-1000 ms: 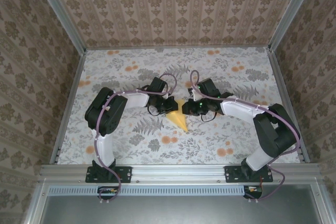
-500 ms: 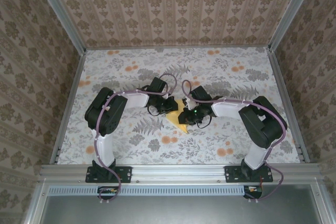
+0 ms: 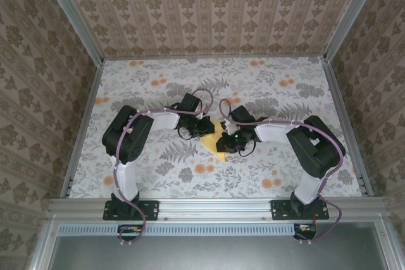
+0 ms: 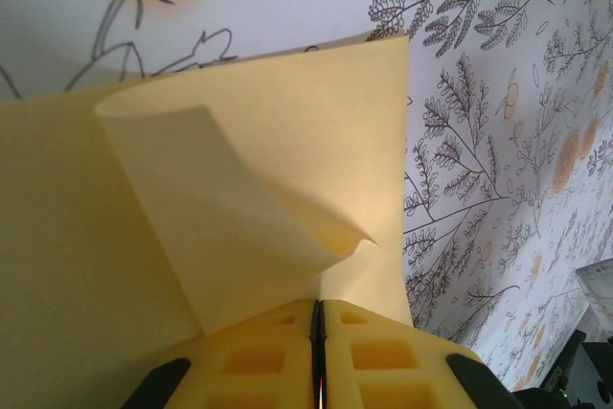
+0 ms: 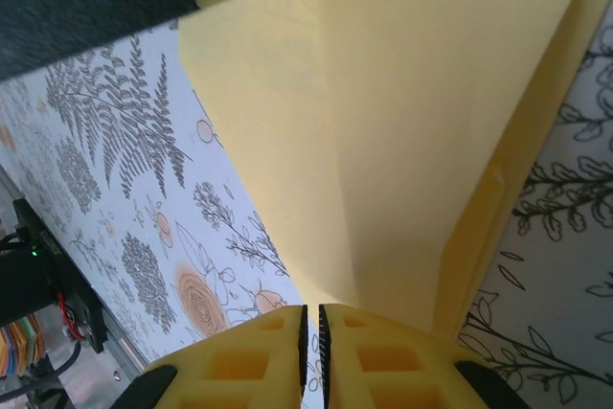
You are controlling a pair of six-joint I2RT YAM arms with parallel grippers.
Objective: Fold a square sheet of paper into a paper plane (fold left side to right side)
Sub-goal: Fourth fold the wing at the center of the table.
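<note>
Top external view: the sheet of paper (image 3: 218, 146), pale yellow and already creased down to a point aimed at the lower edge of the frame, lies near the middle of the flowered table (image 3: 158, 80), well apart from every border. Both arms reach in from the bottom corners and meet over it. The left gripper (image 3: 209, 128) sits at its upper left edge and the right gripper (image 3: 226, 145) lies across its right side, so the two heads are just beside each other. Bare cloth runs from the paper toward the upper part of the frame, and more lies to the left and right of the bent elbows. The wallpapered walls (image 3: 209, 11) and metal corner posts (image 3: 71, 17) close in three sides, and the mounting rail (image 3: 215, 205) closes the lower one. Left wrist view: the yellow pads (image 4: 259, 363) are pressed together along a thin seam. A curled flap (image 4: 220, 217) stands off the flat layer and runs under the closed fingertips, which press it down; the sheet's straight right edge runs down the frame beside printed ferns. Right wrist view: the pads (image 5: 249, 363) are closed to a hairline slit, with the paper's layered fold running down to them from the upper right. Whether any paper is caught there I cannot tell.
</note>
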